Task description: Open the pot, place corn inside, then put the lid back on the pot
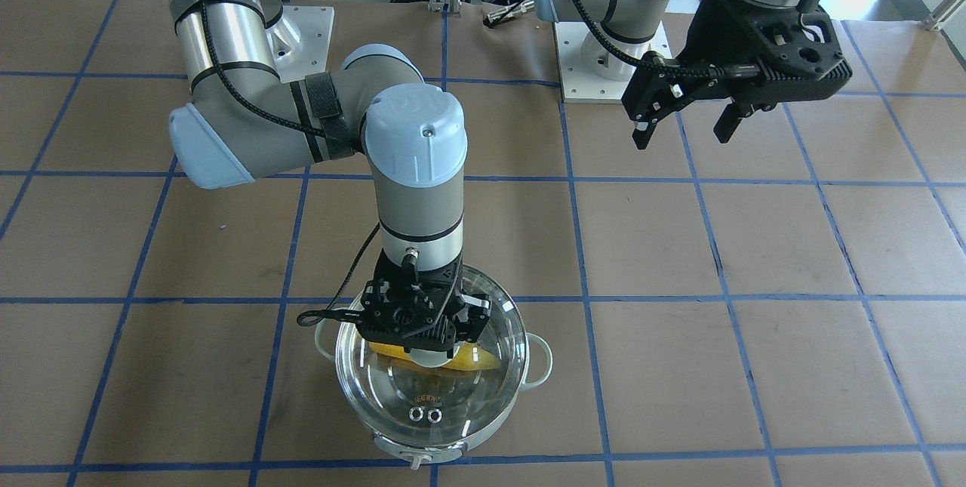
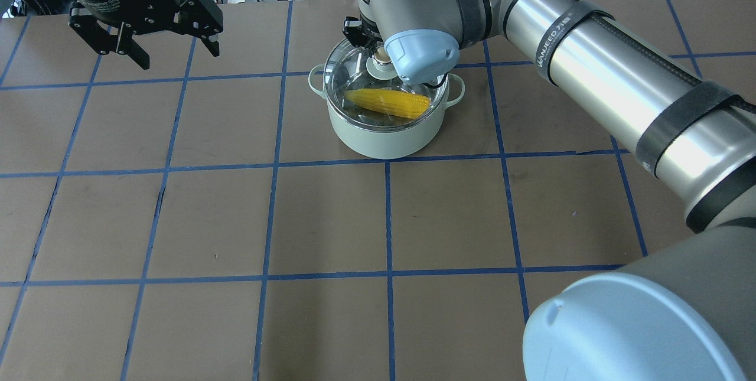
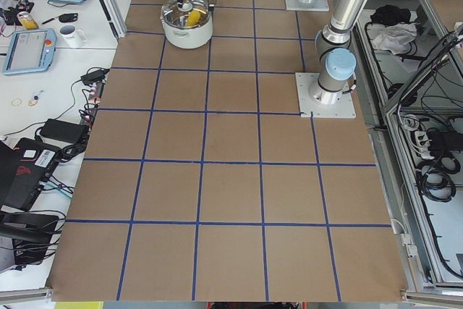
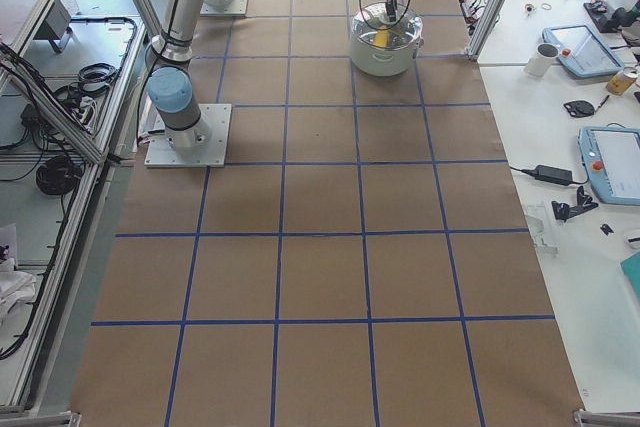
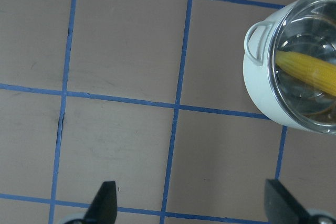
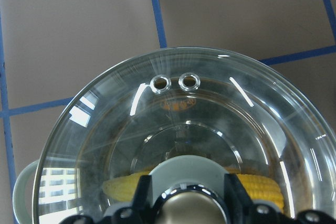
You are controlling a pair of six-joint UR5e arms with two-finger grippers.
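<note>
The main risk is the round clear glass lid [image 1: 453, 396] settling off-centre. The right gripper [image 6: 188, 203] has its jaws clenched on the lid's shiny metal knob [image 2: 381, 57]. If it lets go while the glass disc is tilted or shifted to one side, the edge could ride up on the rim. The lid might then slide off onto the brown paper-covered table [image 2: 331, 221], or nudge the pale mint-green pot [image 2: 384, 142] across it. I cannot tell from these views whether the lid rests fully on the rim or hangs just above it, so a level, slow descent before release looks wise. A hasty pull-away with the jaws only half released could also drag the knob and lift the lid askew. The yellow corn cob [image 2: 387, 103] lies inside the pot, slantwise across the bottom and seen through the glass, and it looks low enough not to foul the lid. The left gripper [image 1: 683, 136], jaws spread and grasping nothing, hangs at the upper right of the front-facing view, well apart from the pot, so a collision seems unlikely. The lid is transparent with bright streaked reflections, a pale green base under the knob and two small metal vent rings [image 6: 160, 83] near its edge. It sits at the lower middle of the front-facing view, directly over the pot.
</note>
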